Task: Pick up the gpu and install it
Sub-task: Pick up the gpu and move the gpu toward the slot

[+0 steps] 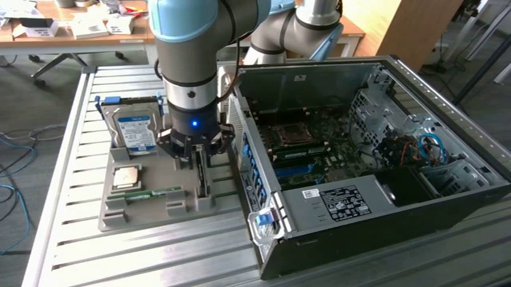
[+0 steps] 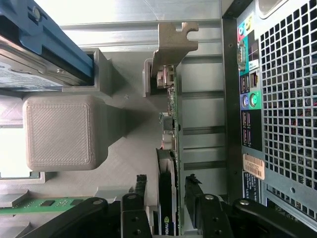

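The end effector (image 2: 165, 179) straddled the gpu (image 2: 167, 163), fingers apart, nothing clamped. The card stood on edge in its grey holder (image 1: 119, 224), at the exterior view's left of the open computer case (image 1: 447, 197). Pickup and installation both remained undone.

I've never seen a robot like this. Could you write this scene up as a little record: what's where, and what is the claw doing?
Gripper: low over the grey tray, open
Fingers: one on each side of the gpu, not clamped on it
gpu: standing on edge in its tray slot, not yet picked up
Also on tray: hard drive, processor chip, memory stick
Computer case: open, beside the tray on the exterior view's right
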